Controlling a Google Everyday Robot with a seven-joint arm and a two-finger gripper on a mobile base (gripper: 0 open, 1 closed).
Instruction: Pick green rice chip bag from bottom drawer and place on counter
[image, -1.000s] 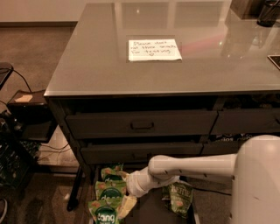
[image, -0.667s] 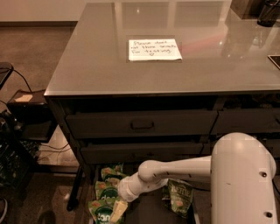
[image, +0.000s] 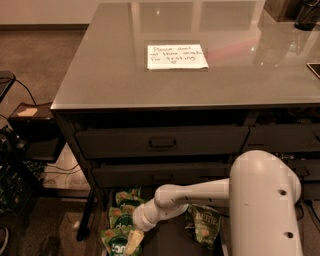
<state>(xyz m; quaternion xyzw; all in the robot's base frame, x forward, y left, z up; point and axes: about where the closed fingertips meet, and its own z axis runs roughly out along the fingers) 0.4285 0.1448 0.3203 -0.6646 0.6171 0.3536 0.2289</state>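
Gripper (image: 133, 240) further left, over bag (image: 113, 244)

The note (image: 177, 56) lies on the bench (image: 100, 80), toward its rear; under the bench's front edge sit two handled drawers (image: 162, 142), one above the other; below them the bottom drawer (image: 167, 242) stands out; a Kettle bag (image: 206, 226) lies at its right; the gripper (image: 133, 242) is at its left, over the green rice chip bag (image: 114, 244).
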